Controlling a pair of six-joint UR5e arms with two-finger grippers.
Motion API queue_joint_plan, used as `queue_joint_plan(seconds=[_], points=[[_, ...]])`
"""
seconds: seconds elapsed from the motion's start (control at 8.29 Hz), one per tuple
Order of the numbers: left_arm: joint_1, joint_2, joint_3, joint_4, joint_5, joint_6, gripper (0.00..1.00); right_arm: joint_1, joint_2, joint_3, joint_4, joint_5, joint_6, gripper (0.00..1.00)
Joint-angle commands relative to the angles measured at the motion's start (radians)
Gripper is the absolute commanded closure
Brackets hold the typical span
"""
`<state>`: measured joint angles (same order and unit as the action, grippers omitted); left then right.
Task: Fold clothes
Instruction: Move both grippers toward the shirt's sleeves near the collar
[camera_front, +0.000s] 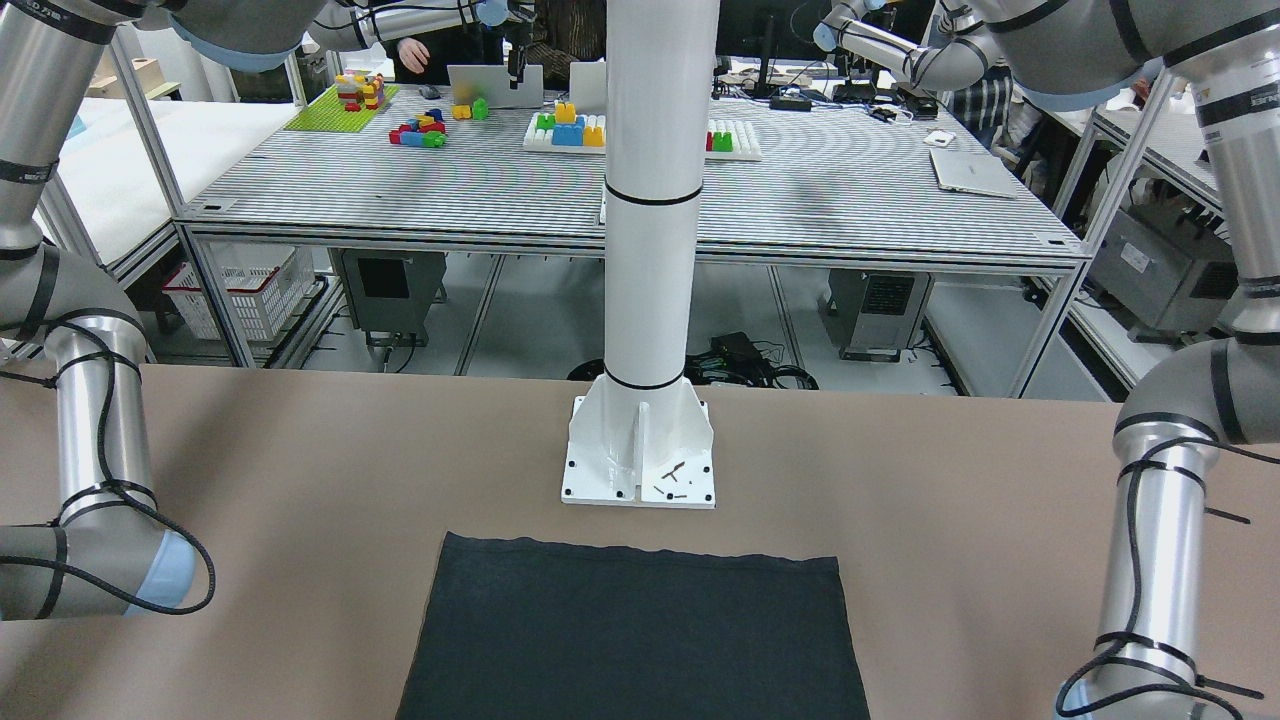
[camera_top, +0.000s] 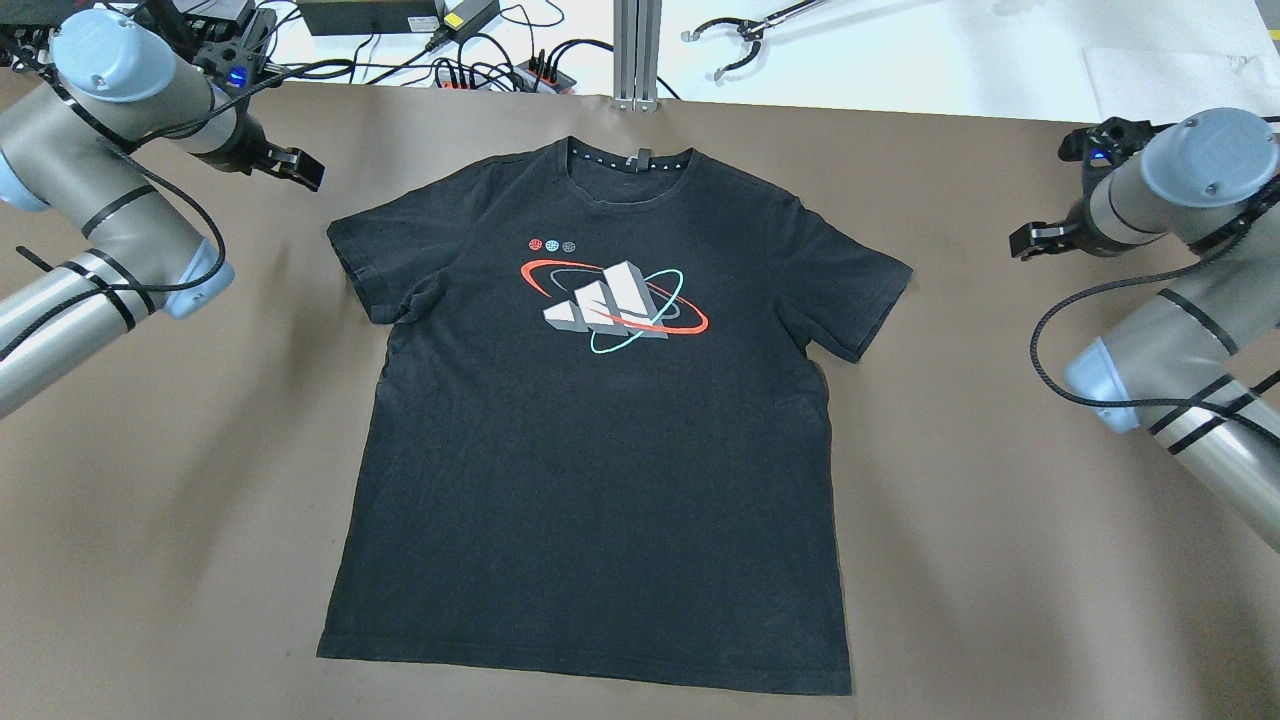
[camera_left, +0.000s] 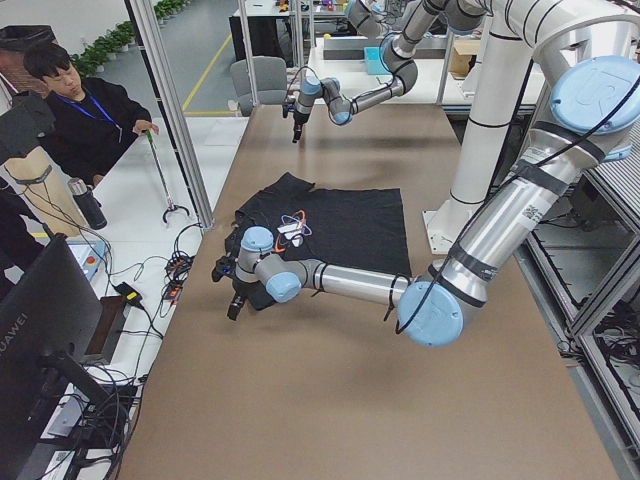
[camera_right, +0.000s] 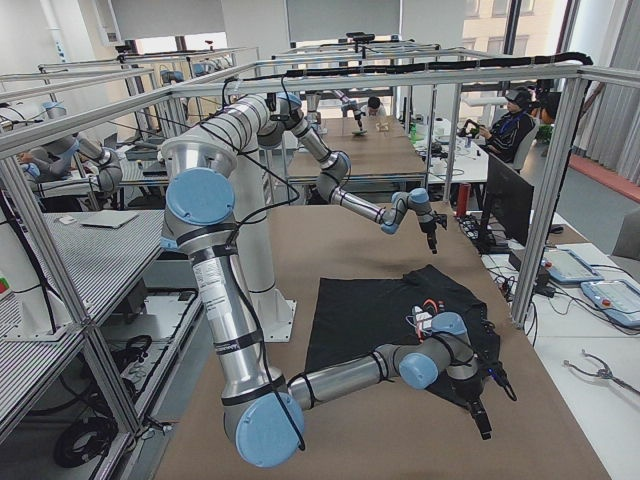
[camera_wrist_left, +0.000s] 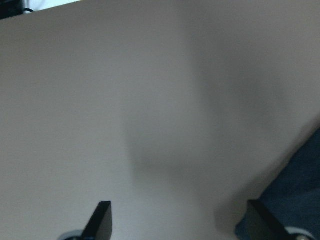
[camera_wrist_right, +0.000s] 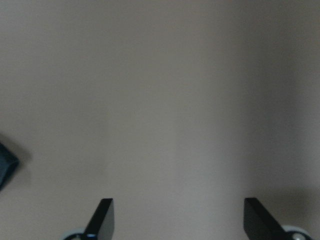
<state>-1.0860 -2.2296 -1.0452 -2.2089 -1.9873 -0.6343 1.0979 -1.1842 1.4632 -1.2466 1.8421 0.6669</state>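
A black T-shirt (camera_top: 600, 430) with a red, white and teal logo lies flat and face up in the middle of the brown table, collar at the far side. Its hem shows in the front-facing view (camera_front: 635, 630). My left gripper (camera_top: 300, 168) hovers beyond the shirt's left sleeve, open and empty; its wrist view (camera_wrist_left: 177, 220) shows wide-apart fingertips over bare table and a shirt edge (camera_wrist_left: 295, 190). My right gripper (camera_top: 1030, 240) hovers to the right of the right sleeve, open and empty, with fingertips apart in its wrist view (camera_wrist_right: 177, 217).
The white base of the robot's post (camera_front: 640, 450) stands just behind the shirt's hem. Cables and power strips (camera_top: 500, 70) lie along the far table edge. A grabber tool (camera_top: 740, 40) lies on the white surface beyond. A person (camera_left: 80, 110) sits at that far side.
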Motion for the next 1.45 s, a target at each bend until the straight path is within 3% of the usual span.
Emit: queue_joint_plan(seconds=[0.0, 0.12, 0.36, 1.09, 1.33], points=[[0.046, -0.085, 0.161, -0.117, -0.045, -0.093, 0.06, -0.055, 0.061, -0.069, 0.052, 0.002, 0.074, 0.08], [0.049, -0.099, 0.216, -0.167, -0.045, -0.093, 0.06, -0.059, 0.061, -0.069, 0.052, 0.002, 0.074, 0.07], [0.073, -0.099, 0.218, -0.176, -0.047, -0.091, 0.11, -0.061, 0.061, -0.069, 0.052, 0.0, 0.074, 0.07], [0.074, -0.041, 0.159, -0.196, -0.1, -0.084, 0.31, -0.062, 0.061, -0.066, 0.053, 0.0, 0.074, 0.07], [0.074, -0.039, 0.155, -0.196, -0.099, -0.085, 0.64, -0.064, 0.06, -0.064, 0.053, 0.0, 0.074, 0.07]])
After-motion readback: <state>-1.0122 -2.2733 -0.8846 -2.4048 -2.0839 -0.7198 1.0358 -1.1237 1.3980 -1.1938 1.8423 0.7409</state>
